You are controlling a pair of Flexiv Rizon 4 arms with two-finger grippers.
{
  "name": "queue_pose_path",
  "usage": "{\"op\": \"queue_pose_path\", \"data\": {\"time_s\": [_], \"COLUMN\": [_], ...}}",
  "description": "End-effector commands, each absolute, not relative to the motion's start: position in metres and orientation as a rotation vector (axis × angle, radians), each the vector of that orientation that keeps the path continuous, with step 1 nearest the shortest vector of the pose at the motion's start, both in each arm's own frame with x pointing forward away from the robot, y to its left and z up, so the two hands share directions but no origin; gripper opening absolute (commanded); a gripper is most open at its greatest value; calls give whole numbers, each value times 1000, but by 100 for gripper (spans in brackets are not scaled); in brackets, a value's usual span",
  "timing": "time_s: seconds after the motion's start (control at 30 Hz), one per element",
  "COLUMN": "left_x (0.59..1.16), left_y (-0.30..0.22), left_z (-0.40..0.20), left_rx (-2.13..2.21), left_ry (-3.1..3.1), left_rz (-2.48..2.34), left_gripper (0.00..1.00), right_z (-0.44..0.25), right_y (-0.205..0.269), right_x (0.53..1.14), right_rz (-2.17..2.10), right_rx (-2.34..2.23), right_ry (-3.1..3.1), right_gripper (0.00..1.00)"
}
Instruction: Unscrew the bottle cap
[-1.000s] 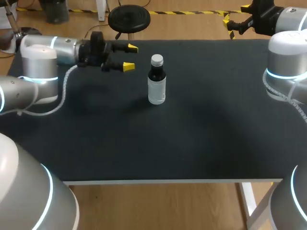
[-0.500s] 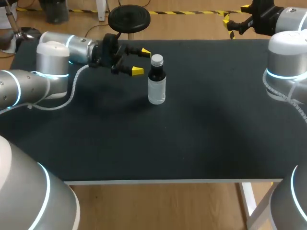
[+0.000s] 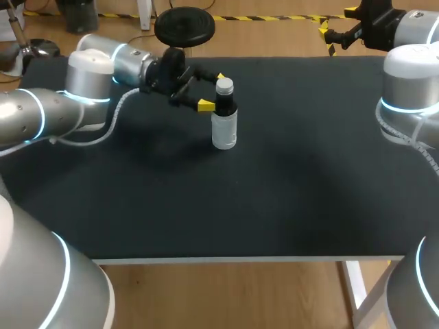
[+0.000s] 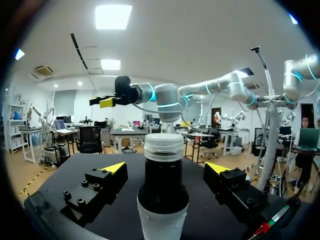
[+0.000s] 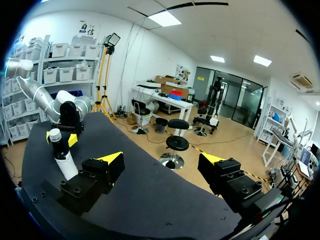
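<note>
– Zero turns on the cap (image 3: 224,86) so far, by my read? status pls
– None done. White cap sits on top of the bottle (image 3: 224,122), looks fully seated
– where's the bottle
– Upright on the black table (image 3: 309,192), upper middle of the head frame
– left gripper (image 3: 213,90)?
– Fingers apart, one each side of the bottle neck just under the cap. Left wrist view shows clear space on both sides, so no contact, not clamped
– right gripper (image 5: 162,161)?
– Upper right of the head frame, past the table's far edge, well apart from the bottle. Fingers apart, nothing between them
– contents?
– Dark liquid fills the neck and shoulder. Lower body has a pale covering, so the level below is hidden
– what's left then
– Everything, I'd say: close the left fingers on the bottle, get a hold on the cap, twist it off. Whole job ahead
</note>
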State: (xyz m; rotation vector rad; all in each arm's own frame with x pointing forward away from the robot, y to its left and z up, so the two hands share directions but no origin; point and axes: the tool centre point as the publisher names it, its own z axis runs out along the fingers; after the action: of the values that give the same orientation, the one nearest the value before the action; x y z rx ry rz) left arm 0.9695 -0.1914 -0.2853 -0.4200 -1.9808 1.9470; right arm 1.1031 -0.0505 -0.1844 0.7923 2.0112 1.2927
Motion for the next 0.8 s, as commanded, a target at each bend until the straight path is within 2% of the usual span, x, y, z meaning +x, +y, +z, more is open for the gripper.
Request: {"op": "queue_pose_path", "data": {"time_s": [0.03, 0.8], "left_x": [974, 971], "left_y": [-198, -211], "left_z": [-291, -291], "left_rx": [-465, -492], "left_ry": [-1930, -1904], "left_rz": [1925, 1927], "left_gripper": [100, 100], "right_z": [-184, -184], "right_y": [-50, -50], "right_x": [1104, 1104], "right_rz": [1291, 1291], "right_rx": [793, 793], "right_ry": [2013, 2013], "right_gripper": [100, 100]}}
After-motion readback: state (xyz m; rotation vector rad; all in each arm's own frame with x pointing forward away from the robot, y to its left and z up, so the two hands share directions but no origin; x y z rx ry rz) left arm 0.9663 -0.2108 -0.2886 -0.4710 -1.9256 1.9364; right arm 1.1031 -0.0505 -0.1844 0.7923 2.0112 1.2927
